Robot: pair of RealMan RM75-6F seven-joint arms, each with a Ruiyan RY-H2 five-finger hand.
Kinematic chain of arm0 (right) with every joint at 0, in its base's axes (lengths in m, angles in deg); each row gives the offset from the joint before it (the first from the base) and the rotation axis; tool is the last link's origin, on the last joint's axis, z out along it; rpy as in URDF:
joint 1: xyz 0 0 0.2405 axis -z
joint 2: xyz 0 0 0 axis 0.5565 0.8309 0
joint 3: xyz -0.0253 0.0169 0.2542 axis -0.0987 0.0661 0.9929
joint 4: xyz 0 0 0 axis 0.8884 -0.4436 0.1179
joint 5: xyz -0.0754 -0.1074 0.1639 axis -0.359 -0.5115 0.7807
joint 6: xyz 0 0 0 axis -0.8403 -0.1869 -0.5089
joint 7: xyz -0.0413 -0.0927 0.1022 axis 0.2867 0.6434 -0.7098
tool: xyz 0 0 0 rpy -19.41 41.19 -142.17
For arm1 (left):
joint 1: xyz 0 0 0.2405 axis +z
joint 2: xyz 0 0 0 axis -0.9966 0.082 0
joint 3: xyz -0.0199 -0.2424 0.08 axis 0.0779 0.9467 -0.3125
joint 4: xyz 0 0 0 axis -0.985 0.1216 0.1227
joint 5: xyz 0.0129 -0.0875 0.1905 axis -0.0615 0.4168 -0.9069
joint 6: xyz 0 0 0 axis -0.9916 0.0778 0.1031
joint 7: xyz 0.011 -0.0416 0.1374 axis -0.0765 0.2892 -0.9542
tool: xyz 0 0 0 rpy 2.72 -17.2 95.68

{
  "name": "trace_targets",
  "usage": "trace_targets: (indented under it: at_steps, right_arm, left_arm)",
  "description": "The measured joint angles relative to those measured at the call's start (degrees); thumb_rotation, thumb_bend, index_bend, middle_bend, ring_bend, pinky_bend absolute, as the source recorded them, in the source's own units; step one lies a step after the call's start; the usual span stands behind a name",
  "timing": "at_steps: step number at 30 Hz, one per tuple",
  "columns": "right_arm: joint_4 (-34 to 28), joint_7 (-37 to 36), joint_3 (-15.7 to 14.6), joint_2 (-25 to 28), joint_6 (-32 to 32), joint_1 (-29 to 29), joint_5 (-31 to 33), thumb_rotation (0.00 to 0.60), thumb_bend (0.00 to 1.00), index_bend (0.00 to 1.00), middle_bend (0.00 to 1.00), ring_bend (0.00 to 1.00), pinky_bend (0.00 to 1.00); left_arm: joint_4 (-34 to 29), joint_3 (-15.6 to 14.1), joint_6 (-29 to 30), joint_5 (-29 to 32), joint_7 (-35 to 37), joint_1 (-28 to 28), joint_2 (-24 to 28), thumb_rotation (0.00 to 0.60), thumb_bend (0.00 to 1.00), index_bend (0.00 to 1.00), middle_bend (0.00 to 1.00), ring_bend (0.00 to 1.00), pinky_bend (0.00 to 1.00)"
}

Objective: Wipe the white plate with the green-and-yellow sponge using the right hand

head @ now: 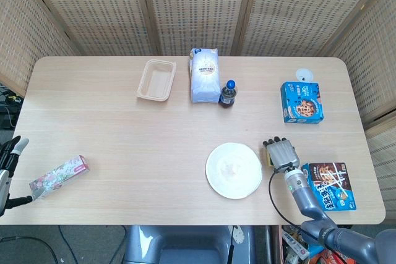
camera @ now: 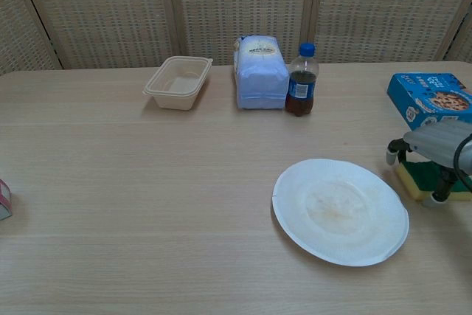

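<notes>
Green-and-yellow sponge (camera: 424, 180) flat on worktop (camera: 147, 182) just right of white plate (camera: 340, 209), under spread right hand (camera: 435, 154), not yet gripped: best pinched across both edges before lifting.

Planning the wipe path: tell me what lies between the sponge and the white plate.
Nothing but bare table. In the chest view the sponge, under the right hand, sits just right of the white plate, with a narrow strip of wood between them.

Bright, even, diffuse light; soft faint shadows, sharp focus, no glare.
</notes>
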Motion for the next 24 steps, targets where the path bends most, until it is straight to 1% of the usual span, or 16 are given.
trace_targets:
  at_steps: [5, 8, 10, 13, 15, 19, 24]
  right_arm:
    - [0.5, 0.2, 0.0, -0.2, -0.3, -0.1, -0.2, 0.600, 0.00, 0.34, 0.37, 0.27, 0.37]
    - [1.1, 0.3, 0.0, -0.5, -0.8, -0.2, -0.6, 0.600, 0.00, 0.41, 0.40, 0.29, 0.38]
    - [1.6, 0.1, -0.1, -0.7, -1.2, -0.2, -1.0, 0.600, 0.03, 0.49, 0.45, 0.33, 0.39]
    - [2.5, -0.4, -0.2, -1.1, -2.0, -0.2, -1.9, 0.600, 0.11, 0.55, 0.51, 0.38, 0.41]
    - [3.2, -0.9, -0.3, -1.4, -2.6, -0.2, -2.8, 0.600, 0.15, 0.56, 0.51, 0.38, 0.42]
    - [3.5, -2.8, -0.6, -1.4, -4.4, -0.1, -5.2, 0.600, 0.20, 0.56, 0.52, 0.39, 0.42]
    - [1.0, -6.6, -0.5, 0.5, -8.1, -0.2, -9.7, 0.600, 0.23, 0.56, 0.52, 0.39, 0.43]
  left_arm:
    - [0.0, 0.0, 0.0, 0.0, 0.0, 0.0, 0.0, 0.600, 0.00, 0.00, 0.00, 0.00, 0.00]
    - [0.0, 0.0, 0.1, -0.1, 0.1, 0.0, 0.0, 0.600, 0.00, 0.00, 0.00, 0.00, 0.00]
    - [0.1, -0.1, 0.1, -0.1, 0.1, 0.1, 0.0, 0.600, 0.00, 0.00, 0.00, 0.00, 0.00]
    - [0.1, -0.1, 0.1, -0.1, 0.2, 0.0, 0.0, 0.600, 0.00, 0.00, 0.00, 0.00, 0.00]
    - [0.1, -0.1, 0.1, -0.2, 0.2, 0.0, 0.0, 0.600, 0.00, 0.00, 0.00, 0.00, 0.00]
    - [0.1, -0.1, -0.1, -0.1, 0.1, 0.0, 0.0, 0.600, 0.00, 0.00, 0.00, 0.00, 0.00]
    - [0.1, -0.2, -0.1, -0.1, 0.2, -0.1, 0.0, 0.600, 0.00, 0.00, 0.00, 0.00, 0.00]
